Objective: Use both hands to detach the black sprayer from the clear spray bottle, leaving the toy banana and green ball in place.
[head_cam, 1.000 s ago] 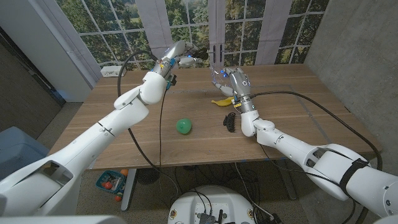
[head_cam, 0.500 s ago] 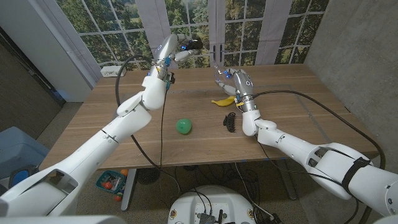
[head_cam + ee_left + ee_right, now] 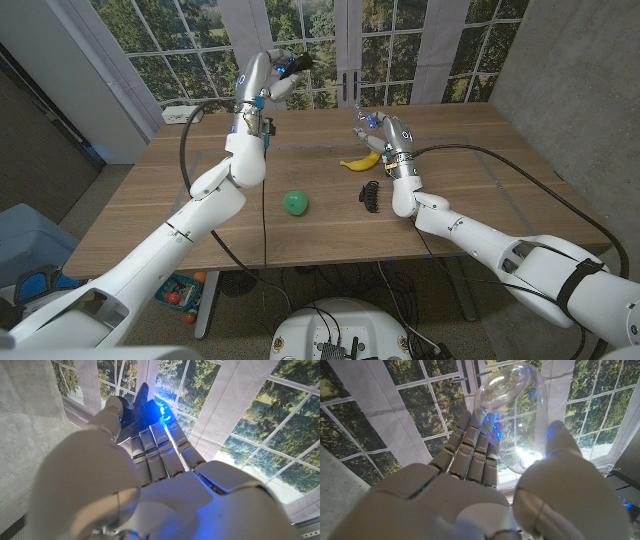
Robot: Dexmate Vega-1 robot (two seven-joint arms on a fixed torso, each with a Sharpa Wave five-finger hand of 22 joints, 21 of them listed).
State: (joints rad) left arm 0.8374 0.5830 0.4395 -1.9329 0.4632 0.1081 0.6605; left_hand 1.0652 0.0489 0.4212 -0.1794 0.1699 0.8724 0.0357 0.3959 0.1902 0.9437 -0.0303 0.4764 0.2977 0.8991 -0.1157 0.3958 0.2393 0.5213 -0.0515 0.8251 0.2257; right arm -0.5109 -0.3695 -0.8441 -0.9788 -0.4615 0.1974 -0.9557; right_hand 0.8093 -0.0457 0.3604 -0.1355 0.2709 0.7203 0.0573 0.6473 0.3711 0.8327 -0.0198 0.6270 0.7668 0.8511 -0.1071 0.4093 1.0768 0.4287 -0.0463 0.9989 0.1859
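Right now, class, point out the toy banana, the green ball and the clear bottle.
toy banana [image 3: 359, 161]: head view, middle of its yellow body.
green ball [image 3: 294, 203]: head view, its centre.
clear bottle [image 3: 517, 415]: right wrist view, its transparent wall.

The back of the left hand [image 3: 150, 485] is seen across the lower and middle frame. A black sprayer [image 3: 139, 407] is held between thumb and fingers [image 3: 155, 450] at upper centre, lit blue. Window panes [image 3: 270, 425] with trees are seen at upper right.
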